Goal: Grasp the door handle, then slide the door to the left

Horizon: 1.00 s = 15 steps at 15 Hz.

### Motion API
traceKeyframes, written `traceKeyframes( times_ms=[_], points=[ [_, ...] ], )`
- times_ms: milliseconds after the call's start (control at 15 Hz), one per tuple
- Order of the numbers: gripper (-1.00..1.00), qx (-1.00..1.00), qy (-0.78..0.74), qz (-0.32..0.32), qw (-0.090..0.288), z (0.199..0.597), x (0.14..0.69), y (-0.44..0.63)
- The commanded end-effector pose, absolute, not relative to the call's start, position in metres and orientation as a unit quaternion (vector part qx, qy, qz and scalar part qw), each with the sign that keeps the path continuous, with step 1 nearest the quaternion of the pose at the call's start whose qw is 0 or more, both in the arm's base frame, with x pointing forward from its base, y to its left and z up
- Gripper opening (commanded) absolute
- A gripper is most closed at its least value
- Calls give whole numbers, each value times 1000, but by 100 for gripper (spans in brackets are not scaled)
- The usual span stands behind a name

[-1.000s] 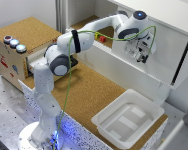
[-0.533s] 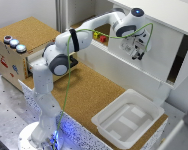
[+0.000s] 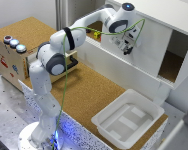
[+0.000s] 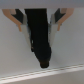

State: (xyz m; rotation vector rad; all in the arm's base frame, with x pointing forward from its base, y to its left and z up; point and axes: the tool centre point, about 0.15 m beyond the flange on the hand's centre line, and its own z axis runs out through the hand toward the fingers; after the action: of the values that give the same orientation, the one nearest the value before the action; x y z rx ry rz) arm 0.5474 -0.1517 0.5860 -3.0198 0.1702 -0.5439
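The door [image 3: 148,52] is a large plain white panel on the front of the cabinet, at the exterior view's upper right. My gripper [image 3: 126,48] presses against the door's face and hides the door handle in that view. In the wrist view the door handle [image 4: 40,42] is a short black bar between my two fingers [image 4: 20,22], which close against its sides, with my gripper [image 4: 39,25] centred on it. The white door [image 4: 70,55] fills the background. To the exterior view's right of the panel, the cabinet's dark opening [image 3: 171,62] is uncovered.
A shallow white tray [image 3: 144,102] lies on the cork-topped table [image 3: 89,90] below the cabinet. A wooden box with round buttons [image 3: 9,57] stands at the exterior view's left. A small red block [image 3: 96,34] and a small yellow one sit behind my arm in the cabinet's left opening.
My gripper has moved toward the exterior view's left, and the white door has slid with it, uncovering more of the cabinet opening on the right.
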Motion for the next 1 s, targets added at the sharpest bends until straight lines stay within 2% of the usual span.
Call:
traceKeyframes(
  times_ms=[0, 467, 667, 933],
  points=[
    [-100, -978, 98, -184, -10, 570, 554, -92],
    [-100, -979, 89, -182, -3, 572, 547, -39],
    [-100, -978, 86, -191, -18, 576, 541, -8],
    [-100, -978, 87, -189, -16, 571, 539, 25]
  ],
)
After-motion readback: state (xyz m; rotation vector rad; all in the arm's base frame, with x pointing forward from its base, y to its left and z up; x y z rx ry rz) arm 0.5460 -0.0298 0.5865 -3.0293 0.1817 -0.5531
